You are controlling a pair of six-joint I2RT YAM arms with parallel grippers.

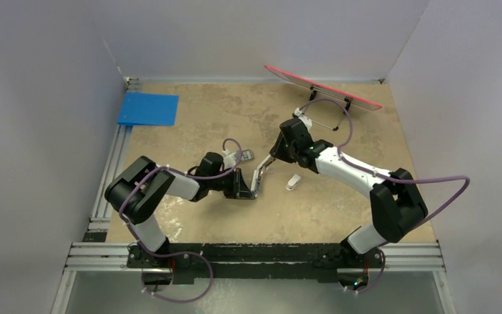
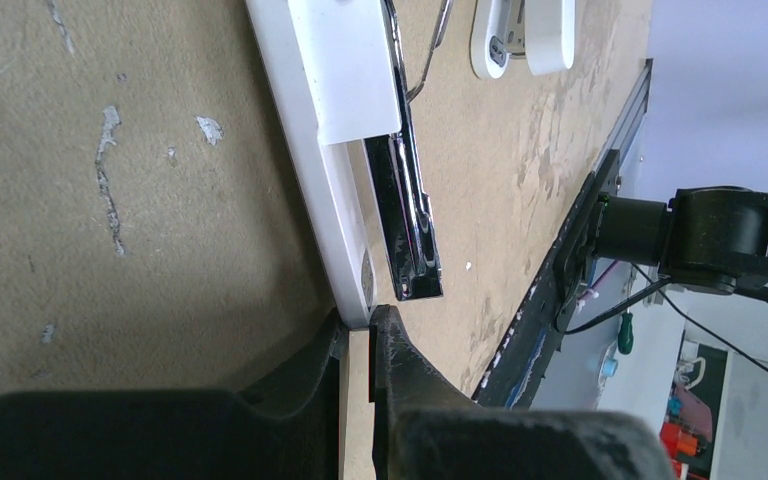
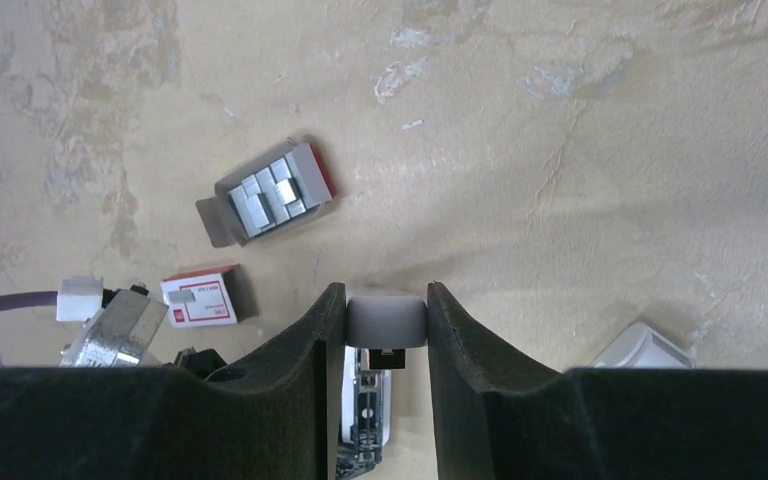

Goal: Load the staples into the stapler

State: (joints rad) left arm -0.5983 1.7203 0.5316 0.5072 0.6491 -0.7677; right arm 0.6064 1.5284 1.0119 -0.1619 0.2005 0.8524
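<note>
Stapler (image 1: pixel 259 177) held at both ends
Left claw (image 2: pixel 360 318) and right claw (image 3: pixel 385 300) each clamp an end; staples (image 3: pixel 270 193) sit boxed on the counter (image 3: pixel 610 150).

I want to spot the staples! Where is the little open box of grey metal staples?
The open box of grey staples lies on the tan table, up-left of the right gripper in its wrist view, near the red-and-white box.
</note>
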